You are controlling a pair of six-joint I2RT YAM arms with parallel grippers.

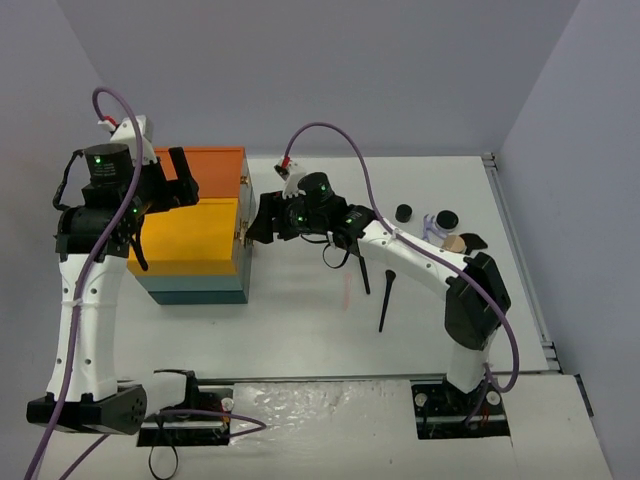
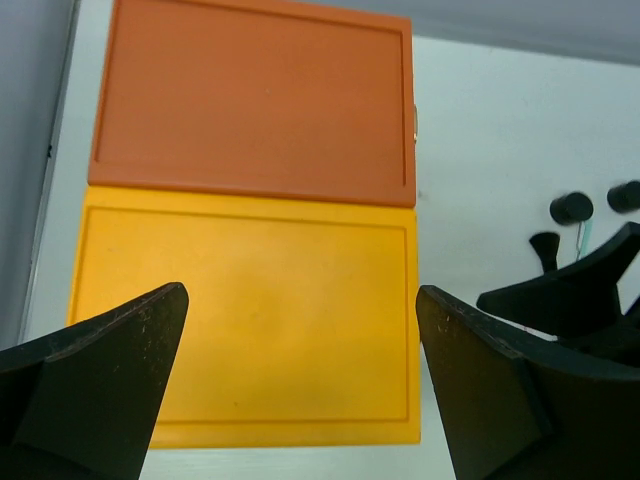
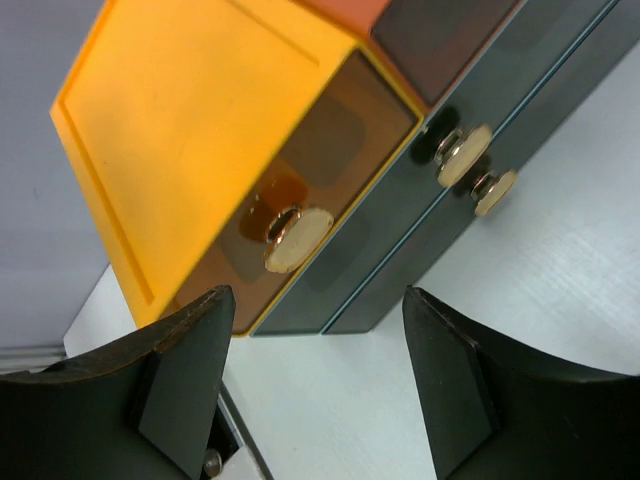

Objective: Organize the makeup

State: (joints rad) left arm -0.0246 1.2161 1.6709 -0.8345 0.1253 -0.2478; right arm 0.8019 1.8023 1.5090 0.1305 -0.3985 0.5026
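Note:
The makeup lies on the table at the right: two round black jars (image 1: 404, 212) (image 1: 447, 218), a beige puff (image 1: 453, 242), a lilac loop (image 1: 431, 228) and two slim black brushes (image 1: 385, 300) (image 1: 363, 275). The jars (image 2: 571, 208) and one brush (image 2: 545, 246) also show in the left wrist view. My left gripper (image 1: 183, 180) (image 2: 300, 390) is open and empty above the box's yellow lid (image 2: 245, 310). My right gripper (image 1: 258, 220) (image 3: 315, 380) is open and empty, just in front of the box's right face, near a gold knob (image 3: 298, 238).
The big box (image 1: 190, 240) stands at the left, with an orange lid (image 2: 250, 100) behind the yellow one and a teal base. Its teal drawer fronts carry two more gold knobs (image 3: 465, 155) (image 3: 495, 192). My right arm (image 2: 580, 290) reaches across beside the box.

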